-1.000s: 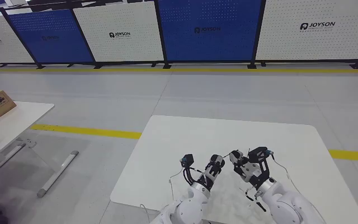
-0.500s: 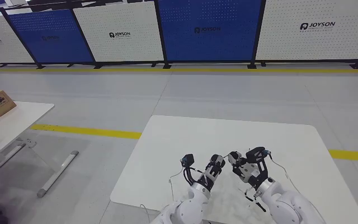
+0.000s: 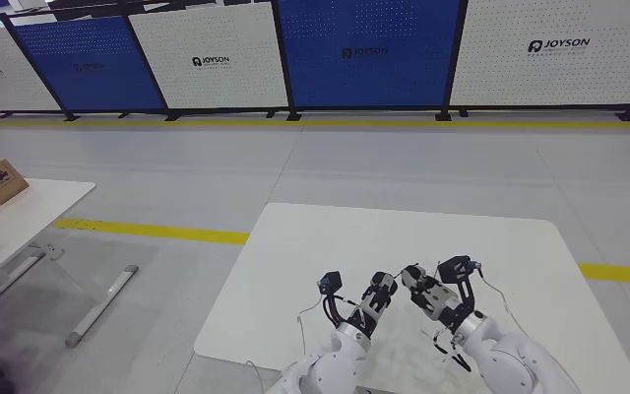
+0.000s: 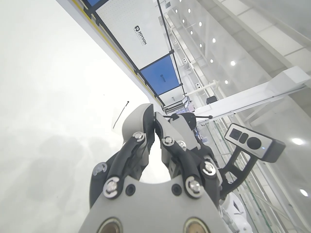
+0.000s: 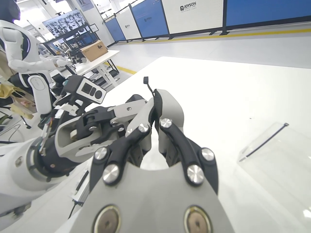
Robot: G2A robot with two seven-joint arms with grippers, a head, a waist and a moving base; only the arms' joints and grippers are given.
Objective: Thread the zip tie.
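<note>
Right gripper (image 5: 155, 98) is clamped tight on the tie (image 5: 148, 85), head poking up past its tips, above the table (image 5: 218, 86). Left gripper (image 4: 154, 120) is pinched closed right beside it, though whether it grips the strap I can't tell. A spare tie (image 5: 267, 139) lies on a clear tray (image 5: 279, 163), apart.

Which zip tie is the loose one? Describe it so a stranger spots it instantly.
On the white table, look beside the right pincer for a clear plastic sheet. The loose zip tie lies on it, thin and black, touched by nothing else; the other zip tie stands clamped in that pincer.
</note>
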